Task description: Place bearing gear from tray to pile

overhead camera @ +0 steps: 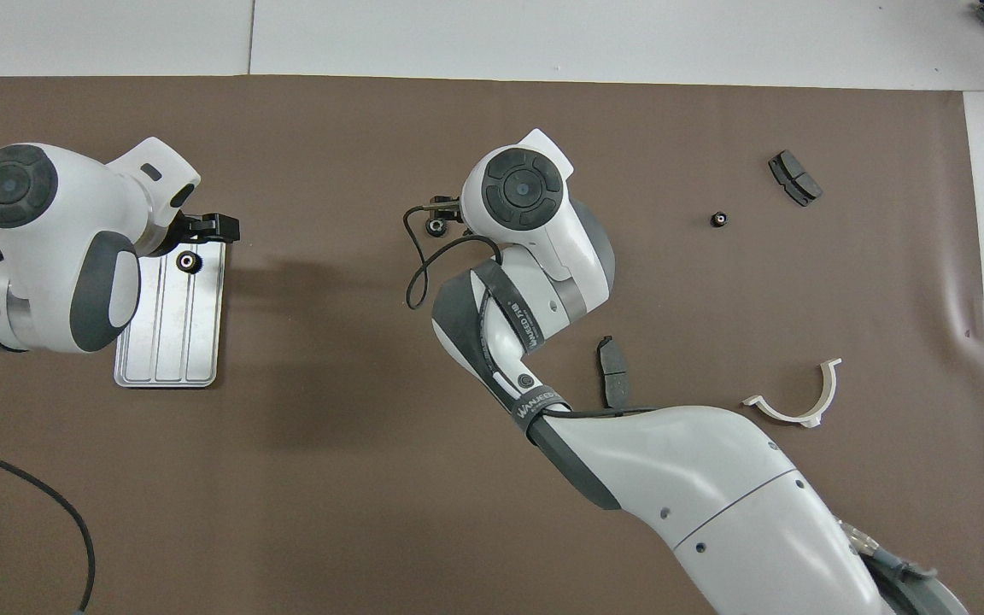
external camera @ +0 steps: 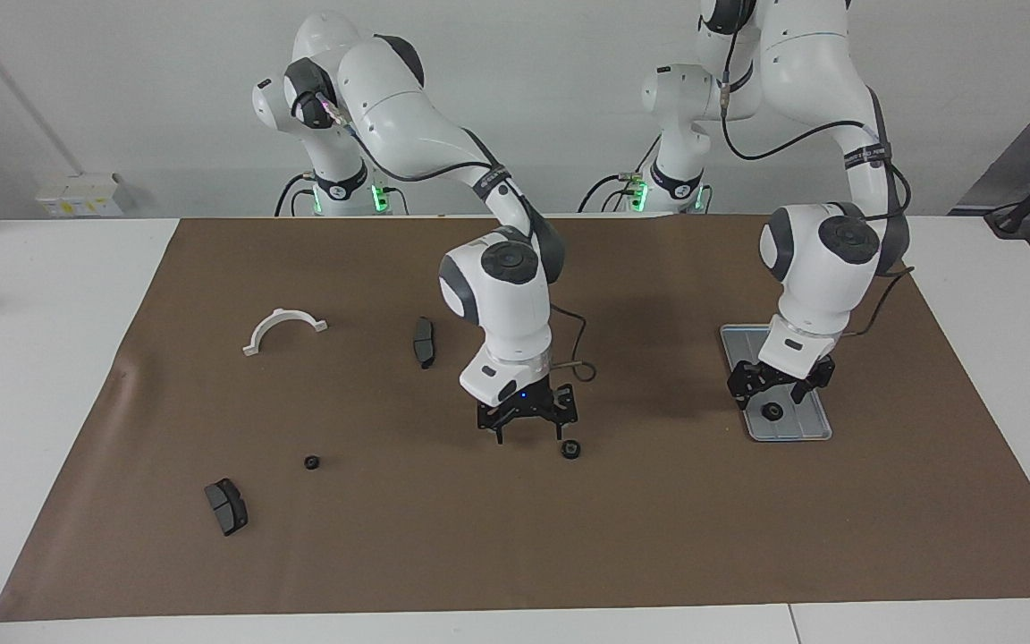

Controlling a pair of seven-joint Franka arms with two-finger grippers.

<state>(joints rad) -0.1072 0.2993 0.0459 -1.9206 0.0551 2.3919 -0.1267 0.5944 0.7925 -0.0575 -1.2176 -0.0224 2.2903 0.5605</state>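
The tray (external camera: 783,367) lies on the brown mat (external camera: 658,537) toward the left arm's end of the worktop, and one bearing gear (external camera: 772,411) rests on it near the tray edge farthest from the robots, ready to be lifted out. The left gripper (external camera: 780,383) hangs low over the tray just beside that gear, its jaws spread wide and holding nothing, which reads as lining up for the next pick. That arm drops steeply from a raised elbow, wrist pointing down at the tray.

A second gear (external camera: 570,449) sits on the mat near the middle of the worktop, and a third gear (external camera: 310,462) lies on the mat toward the right arm's end, well apart from it; no real pile shows, so the right arm seems to be there to carry the middle gear onward. The right gripper (external camera: 526,419) hovers low just beside the middle gear, jaws wide open and empty. Its arm reaches across from its base, forearm sloping down to a vertical wrist

Two dark pads (external camera: 424,341) (external camera: 225,506) and a white curved bracket (external camera: 282,328) lie untouched on the mat
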